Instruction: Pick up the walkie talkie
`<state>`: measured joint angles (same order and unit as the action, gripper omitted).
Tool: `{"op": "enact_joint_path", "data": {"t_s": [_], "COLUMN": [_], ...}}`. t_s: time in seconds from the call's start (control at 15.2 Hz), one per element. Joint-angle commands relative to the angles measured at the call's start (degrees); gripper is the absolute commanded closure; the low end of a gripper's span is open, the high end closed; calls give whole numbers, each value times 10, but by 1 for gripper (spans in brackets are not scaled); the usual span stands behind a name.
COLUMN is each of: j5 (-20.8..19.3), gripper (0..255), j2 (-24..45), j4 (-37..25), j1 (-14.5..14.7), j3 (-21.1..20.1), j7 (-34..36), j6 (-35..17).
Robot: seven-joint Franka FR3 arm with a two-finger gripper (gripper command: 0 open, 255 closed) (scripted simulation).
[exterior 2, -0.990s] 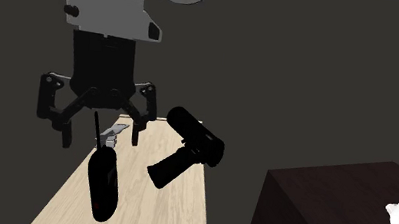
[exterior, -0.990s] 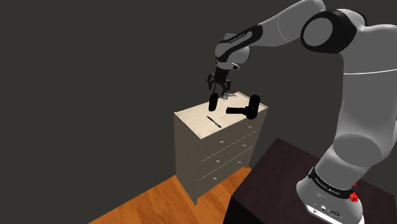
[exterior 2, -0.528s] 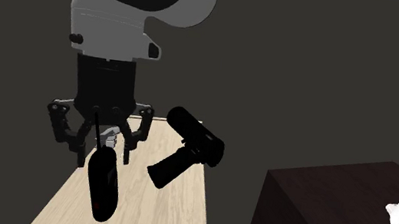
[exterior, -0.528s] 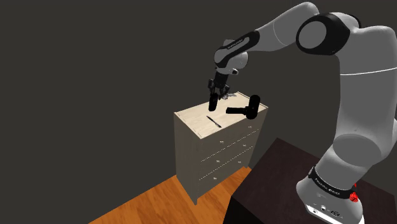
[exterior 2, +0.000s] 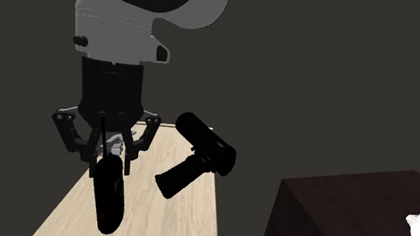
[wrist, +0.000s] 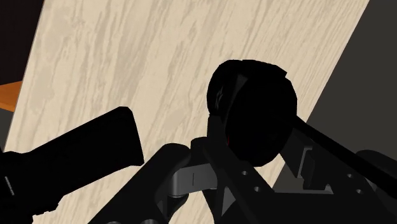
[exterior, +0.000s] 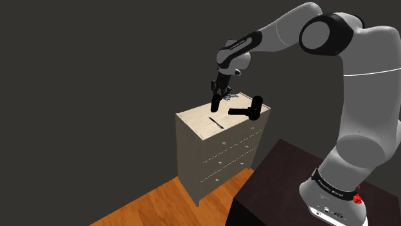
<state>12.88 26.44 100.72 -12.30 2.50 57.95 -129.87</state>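
Step in hand: securing the grip before the lift.

Find the walkie talkie [exterior 2: 107, 199] left of centre, low in the second exterior view. Standing nearly upright on the pale wooden top of the chest of drawers [exterior: 209, 160], thin aerial pointing up into the hand.

Check the fingers [exterior 2: 83, 149]: set to a narrow gap and clasped on the upper body of the walkie talkie, one on each side.

Treat this as a high grip, and expect the long lower body to swing or slip if squeezed lightly. Apply firm, even pressure before raising.

Lift straight up, without tilt, until the base clears the wood. Avoid twisting the wrist while the base touches the surface.

Avoid drifting toward the black handled device [exterior 2: 200, 157], lying just beside the walkie talkie toward the right of the frame. Disregard the pen [exterior: 216, 122], lower on the top in the shoulder view and well apart.

Confirm the base is off the surface before any sideways travel.
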Motion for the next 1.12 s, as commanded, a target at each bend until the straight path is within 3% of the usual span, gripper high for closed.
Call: {"op": "enact_joint_path", "data": {"t_s": [0.0,1.06], "j5": [0,-14], "gripper": [255,255], "j2": [1,-51], "j4": [-1,-44], "j1": [1,2], "j3": [0,5], "j7": [1,21], "j6": [0,93]}}
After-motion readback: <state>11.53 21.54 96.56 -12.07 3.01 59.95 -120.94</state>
